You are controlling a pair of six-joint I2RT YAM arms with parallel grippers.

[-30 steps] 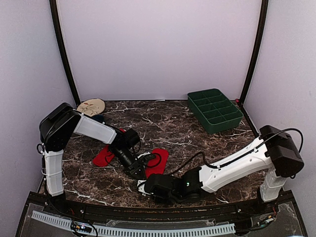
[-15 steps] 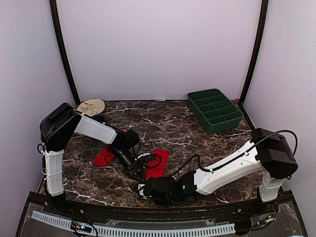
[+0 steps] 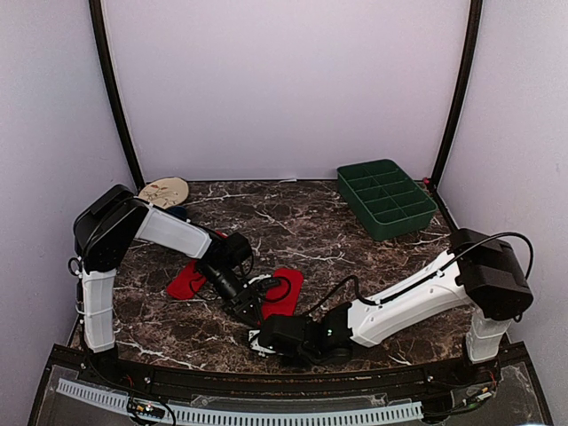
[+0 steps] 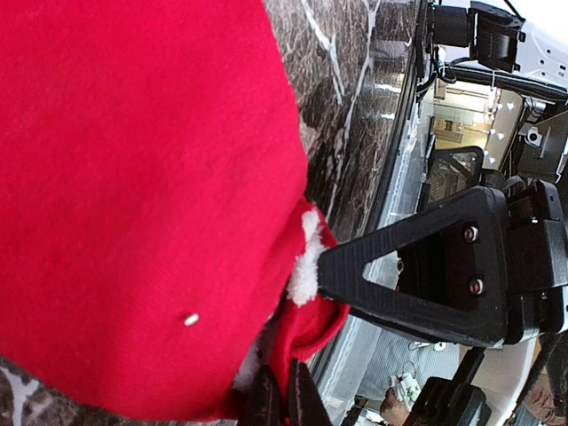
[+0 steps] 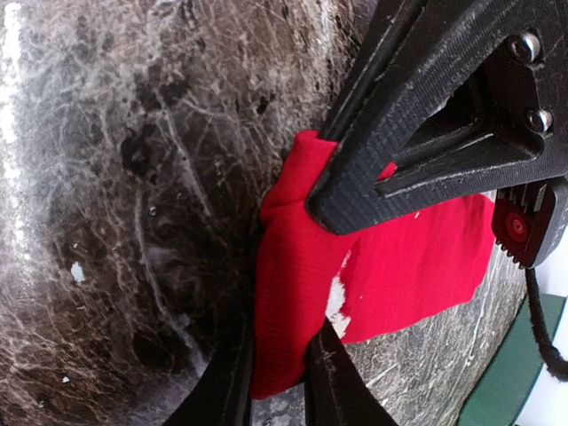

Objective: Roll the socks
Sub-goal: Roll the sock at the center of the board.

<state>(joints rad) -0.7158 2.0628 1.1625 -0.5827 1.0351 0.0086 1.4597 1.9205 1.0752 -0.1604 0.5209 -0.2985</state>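
A red sock (image 3: 284,289) with white fluff at its near end lies flat on the marble table; it fills the left wrist view (image 4: 133,177). My left gripper (image 3: 249,308) (image 4: 282,401) is shut on the folded near edge of this sock. My right gripper (image 3: 264,335) (image 5: 279,382) comes from the near side and is closing on the same rolled edge (image 5: 293,293), its finger (image 4: 417,266) touching the fold right beside the left one. A second red sock (image 3: 185,282) lies flat to the left, partly hidden under the left arm.
A green compartment tray (image 3: 386,197) stands at the back right. A round wooden disc (image 3: 163,191) lies at the back left. The table's front edge (image 3: 266,368) runs just in front of the right gripper. Both arms cross the near middle of the table.
The right arm's wrist has slid a little to the left, closer to the sock's near edge. The left gripper and both socks have barely moved.
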